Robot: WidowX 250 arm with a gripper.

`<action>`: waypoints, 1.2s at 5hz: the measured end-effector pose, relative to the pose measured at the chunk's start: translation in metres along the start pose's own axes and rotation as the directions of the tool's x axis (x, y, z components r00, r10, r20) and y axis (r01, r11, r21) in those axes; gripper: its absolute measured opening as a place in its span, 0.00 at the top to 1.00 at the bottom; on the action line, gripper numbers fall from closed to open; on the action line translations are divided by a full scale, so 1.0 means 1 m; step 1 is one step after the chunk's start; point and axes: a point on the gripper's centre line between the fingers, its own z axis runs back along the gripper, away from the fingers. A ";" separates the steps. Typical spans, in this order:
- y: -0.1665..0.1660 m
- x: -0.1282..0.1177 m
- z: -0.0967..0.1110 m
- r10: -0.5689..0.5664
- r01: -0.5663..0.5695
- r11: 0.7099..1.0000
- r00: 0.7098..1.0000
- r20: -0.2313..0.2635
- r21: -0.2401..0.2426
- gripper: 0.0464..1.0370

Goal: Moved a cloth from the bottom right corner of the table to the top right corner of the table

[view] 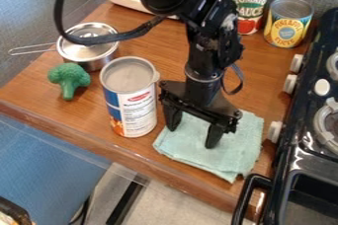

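The black gripper [192,136] hangs over the light green cloth [232,151], its two fingers pointing down and standing apart. Their tips are at or just above the cloth's left and middle part; whether they touch it I cannot tell. The cloth lies folded and fairly flat near the front right corner of the wooden table [142,152], and the gripper hides part of its upper area.
Left of the gripper stands a large can [135,103], close to it. Further left are a green broccoli [68,78] and a metal pot [92,56]. Two cans [249,2] [288,24] stand at the back right. A black stove [310,140] borders the right side.
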 end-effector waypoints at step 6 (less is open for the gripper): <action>0.034 0.170 -0.016 0.080 -0.076 0.995 0.994 0.072 -0.064 0.04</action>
